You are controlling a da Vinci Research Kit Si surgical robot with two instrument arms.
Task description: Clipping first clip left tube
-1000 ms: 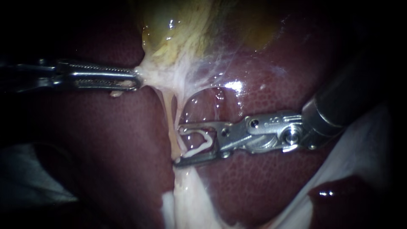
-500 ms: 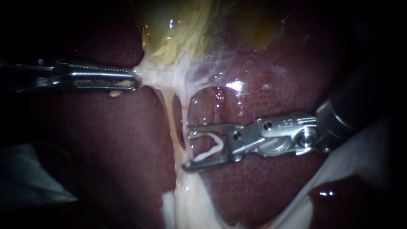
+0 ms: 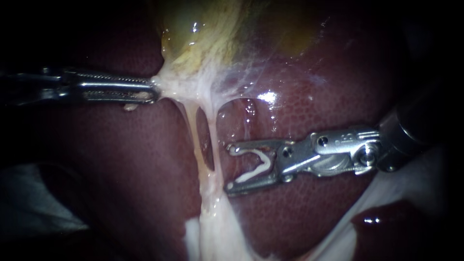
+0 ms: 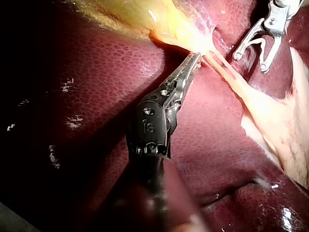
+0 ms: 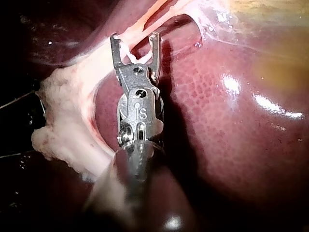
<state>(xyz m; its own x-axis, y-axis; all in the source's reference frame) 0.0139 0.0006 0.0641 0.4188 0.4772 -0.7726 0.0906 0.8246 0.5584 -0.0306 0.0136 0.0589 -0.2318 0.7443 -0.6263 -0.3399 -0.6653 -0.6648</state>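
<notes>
Since my right instrument [image 3: 228, 169] has backed toward 3 o'clock, its hand, grasping the unfired clip [image 3: 251, 175], sits clear of the left tube [image 3: 192, 128] at centre, so a re-approach looks necessary. The left instrument [image 3: 155, 91] stays clenched on tissue [image 3: 179, 87].

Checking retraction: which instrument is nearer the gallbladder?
Left. The left instrument grips pale tissue just under the gallbladder; the right instrument, carrying a clip, sits lower, beside the tubes.
</notes>
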